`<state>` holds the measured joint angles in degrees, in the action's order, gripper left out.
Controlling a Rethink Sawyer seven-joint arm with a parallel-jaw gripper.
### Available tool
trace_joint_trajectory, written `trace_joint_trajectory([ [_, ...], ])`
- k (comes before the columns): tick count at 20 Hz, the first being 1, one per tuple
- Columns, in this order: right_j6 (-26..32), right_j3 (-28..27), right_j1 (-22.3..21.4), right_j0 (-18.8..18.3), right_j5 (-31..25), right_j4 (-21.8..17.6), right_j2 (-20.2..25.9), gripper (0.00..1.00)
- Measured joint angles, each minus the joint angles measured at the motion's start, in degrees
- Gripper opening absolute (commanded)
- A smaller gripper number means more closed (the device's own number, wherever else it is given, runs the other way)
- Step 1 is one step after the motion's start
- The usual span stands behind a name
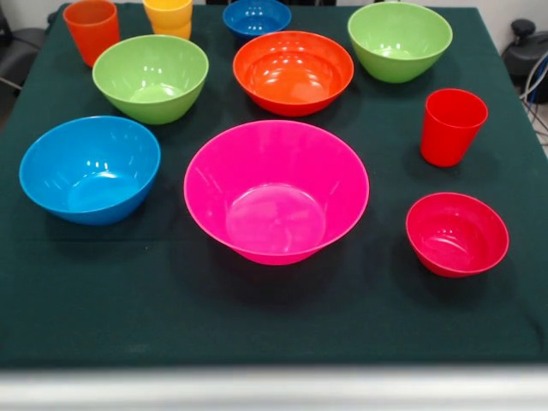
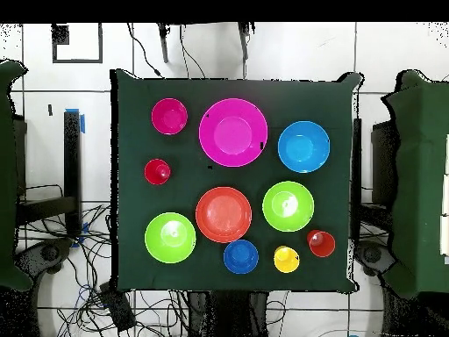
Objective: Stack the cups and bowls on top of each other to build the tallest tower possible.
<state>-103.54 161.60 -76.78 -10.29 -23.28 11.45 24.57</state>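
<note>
All cups and bowls stand apart and upright on the dark green table point(image 1: 274, 325). The large pink bowl point(image 1: 276, 190) point(image 2: 232, 132) is in the middle front. The sky blue bowl point(image 1: 90, 169) point(image 2: 303, 146) is at the left. Two lime green bowls point(image 1: 151, 77) point(image 1: 400, 39) flank the orange bowl point(image 1: 293, 72) point(image 2: 223, 213). The small dark blue bowl point(image 1: 256, 17) point(image 2: 240, 256) is at the far edge. The small red bowl point(image 1: 456, 233) point(image 2: 168, 116) and the red cup point(image 1: 452, 126) point(image 2: 157, 171) are at the right. The orange cup point(image 1: 92, 30) point(image 2: 321, 243) and yellow cup point(image 1: 169, 16) point(image 2: 286, 259) are far left. No gripper shows in either view.
In the overhead view the table point(image 2: 131, 114) is ringed by a white tiled floor with cables point(image 2: 61, 254) at the left and below. Dark green covered furniture point(image 2: 421, 175) stands at the right.
</note>
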Motion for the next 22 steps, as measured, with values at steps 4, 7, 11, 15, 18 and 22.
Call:
trace_joint_trajectory([
  [4, -0.4, -1.8, 3.6, -0.1, -7.0, -4.3, 0.0, 1.0],
  [7, -0.9, -4.2, 7.5, -0.1, -12.9, -7.6, -0.2, 1.0],
  [11, -1.5, -6.0, 11.6, 0.2, -16.2, -10.3, -1.0, 1.0],
  [15, -2.0, -8.6, 18.5, 1.8, -16.7, -13.9, -3.8, 1.0],
  [18, -2.3, -10.4, 23.4, 3.6, -16.7, -15.9, -6.3, 1.0],
  [22, -2.4, -12.8, 29.7, 5.7, -16.4, -17.7, -9.4, 1.0],
])
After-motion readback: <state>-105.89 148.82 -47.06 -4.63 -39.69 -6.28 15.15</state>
